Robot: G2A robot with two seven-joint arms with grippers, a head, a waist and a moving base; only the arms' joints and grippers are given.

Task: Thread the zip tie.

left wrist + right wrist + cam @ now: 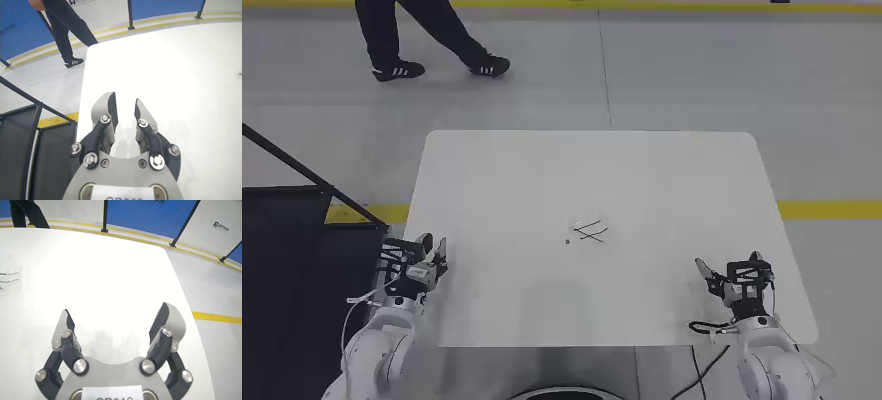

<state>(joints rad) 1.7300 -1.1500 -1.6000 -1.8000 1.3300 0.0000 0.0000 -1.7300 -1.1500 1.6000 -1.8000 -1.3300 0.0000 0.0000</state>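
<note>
The zip tie (591, 232) lies near the middle of the white worktop (662, 180), well apart from both hands. The left hand (125, 96) is slightly open, holding nothing, at the near left edge. The right hand (115, 307) is spread wide, holding nothing, near the right corner.

The setting is identified as an industrial test hall or robotics lab. A smooth grey floor (672, 80) is marked with yellow lines (832, 209) — as is usual on a shop floor. The area is fenced by blue and white perforated panels (136, 217), carried on black posts (104, 215) with flat foot plates. A plain white table (642, 170) is set up as the single workstation, and a dark-panelled barrier (17, 144) in a black frame is placed just beside it.
</note>
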